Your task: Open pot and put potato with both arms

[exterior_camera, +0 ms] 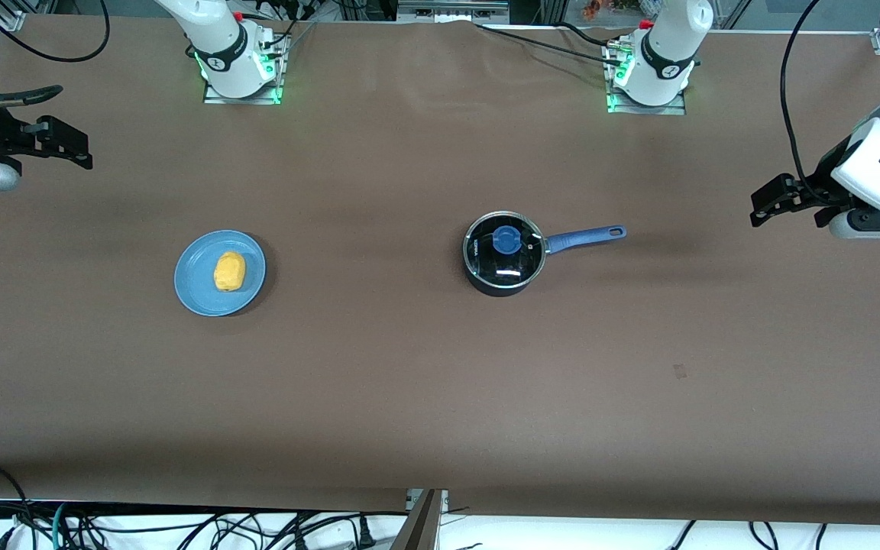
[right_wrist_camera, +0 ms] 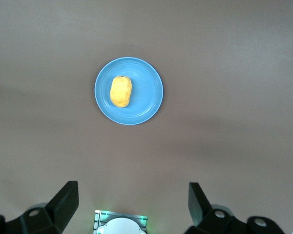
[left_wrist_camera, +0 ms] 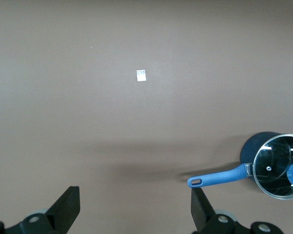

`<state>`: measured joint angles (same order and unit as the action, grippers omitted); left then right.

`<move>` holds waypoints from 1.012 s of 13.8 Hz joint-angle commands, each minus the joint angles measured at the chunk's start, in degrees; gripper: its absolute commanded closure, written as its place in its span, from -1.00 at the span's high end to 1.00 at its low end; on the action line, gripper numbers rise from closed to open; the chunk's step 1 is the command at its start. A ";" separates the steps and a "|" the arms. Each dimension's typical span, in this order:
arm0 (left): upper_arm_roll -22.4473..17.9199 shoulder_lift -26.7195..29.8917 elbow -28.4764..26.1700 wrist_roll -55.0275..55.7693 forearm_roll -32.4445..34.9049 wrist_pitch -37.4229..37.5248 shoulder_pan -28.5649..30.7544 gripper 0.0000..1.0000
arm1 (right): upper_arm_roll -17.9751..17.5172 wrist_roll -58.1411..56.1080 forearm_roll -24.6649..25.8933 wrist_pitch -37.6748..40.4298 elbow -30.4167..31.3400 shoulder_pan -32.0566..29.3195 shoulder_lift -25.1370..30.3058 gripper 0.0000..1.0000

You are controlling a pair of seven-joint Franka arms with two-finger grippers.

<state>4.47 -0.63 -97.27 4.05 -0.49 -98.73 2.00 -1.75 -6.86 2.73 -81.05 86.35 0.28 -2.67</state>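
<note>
The black pot point(exterior_camera: 503, 275) stands mid-table with its glass lid point(exterior_camera: 486, 256) on, blue knob point(exterior_camera: 506, 241) on top, and its blue handle point(exterior_camera: 585, 237) pointing toward the left arm's end. The potato point(exterior_camera: 229, 271) lies on a light-blue plate point(exterior_camera: 195, 294) toward the right arm's end. My left gripper point(exterior_camera: 762, 206) is open and empty, up in the air past the handle's end; its wrist view shows the pot point(left_wrist_camera: 249, 151) and handle point(left_wrist_camera: 217, 178). My right gripper point(exterior_camera: 73, 130) is open and empty, up over the table's right-arm end; its wrist view shows the potato point(right_wrist_camera: 121, 91) on the plate point(right_wrist_camera: 149, 102).
The arm bases point(exterior_camera: 241, 72) point(exterior_camera: 646, 80) stand along the table's edge farthest from the front camera. A small white tag point(left_wrist_camera: 141, 75) lies on the brown table nearer to the front camera than the pot. Cables hang below the near edge.
</note>
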 commanded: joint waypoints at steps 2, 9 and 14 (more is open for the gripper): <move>-0.34 -0.07 1.64 -1.06 -1.97 2.31 0.46 1.00 | -0.10 -0.17 -0.79 0.11 -1.36 -0.10 -1.11 0.99; -0.16 -0.51 4.20 -0.62 -1.89 2.49 -0.25 1.00 | -0.10 0.00 -1.15 -0.16 -1.01 -0.01 -2.96 0.99; -0.07 -0.60 4.28 -0.53 -1.54 2.57 -0.25 1.00 | -0.10 -0.17 -0.79 -0.33 -1.09 -0.01 -7.61 0.99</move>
<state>4.55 -0.68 -94.56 4.05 -0.63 -97.54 1.91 -1.80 -6.86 2.37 -81.56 86.39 0.31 -8.70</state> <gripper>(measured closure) 0.000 0.004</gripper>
